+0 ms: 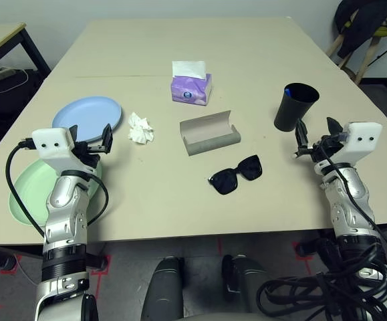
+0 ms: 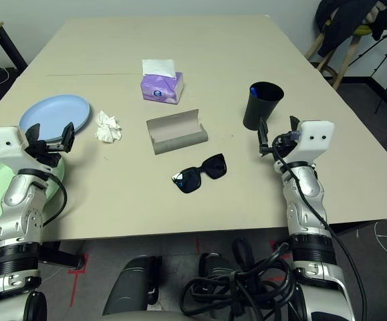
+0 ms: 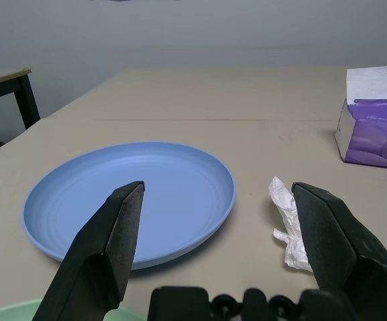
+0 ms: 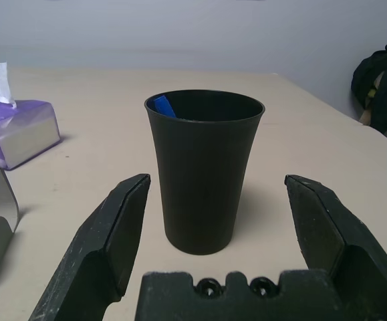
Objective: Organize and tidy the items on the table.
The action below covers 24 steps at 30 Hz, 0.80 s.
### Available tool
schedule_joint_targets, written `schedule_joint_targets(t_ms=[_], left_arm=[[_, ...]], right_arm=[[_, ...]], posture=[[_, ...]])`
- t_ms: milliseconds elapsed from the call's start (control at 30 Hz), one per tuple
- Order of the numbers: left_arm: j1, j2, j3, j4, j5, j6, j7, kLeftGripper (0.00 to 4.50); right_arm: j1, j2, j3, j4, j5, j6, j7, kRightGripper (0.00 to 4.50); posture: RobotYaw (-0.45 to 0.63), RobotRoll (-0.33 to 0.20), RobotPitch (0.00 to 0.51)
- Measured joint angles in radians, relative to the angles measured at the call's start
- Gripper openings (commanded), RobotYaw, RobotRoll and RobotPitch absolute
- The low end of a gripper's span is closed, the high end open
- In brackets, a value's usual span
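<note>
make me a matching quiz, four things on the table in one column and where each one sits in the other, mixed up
Things:
1. black cup
2. crumpled tissue
3. sunglasses
4. green plate

Places:
A. under the left forearm, at the table's near edge
B. just in front of the open glasses case
C. ahead of the right end effector
D. beside the blue plate

Pairs: 1-C, 2-D, 3-B, 4-A
</note>
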Motion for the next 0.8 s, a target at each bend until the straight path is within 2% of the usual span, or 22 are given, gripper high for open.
schedule_joint_targets(t_ms=[267,633,800], left_arm=[[-0.042,-0.012,-0.020,0.041,0.011,-0.020,0.005,4.50],[-0.042,-0.012,-0.024,0.052,0.011,-0.027,0.000,4.50],[-0.039,0.014,-0.027,0.054,-0.005,0.000,-0.072,4.50]], right_arm=[[-0.007,0.000,0.004,0.000,0.000,0.001,0.011,4.48],[-0.007,-0.001,0.004,0.000,0.000,0.001,0.019,4.48],[-0.009,-0.036,0.022,0.002,0.020,-0.007,0.141,4.48]], posture=[[0.07,0.000,0.082],[0.08,0.000,0.080],[0.08,0.000,0.083]])
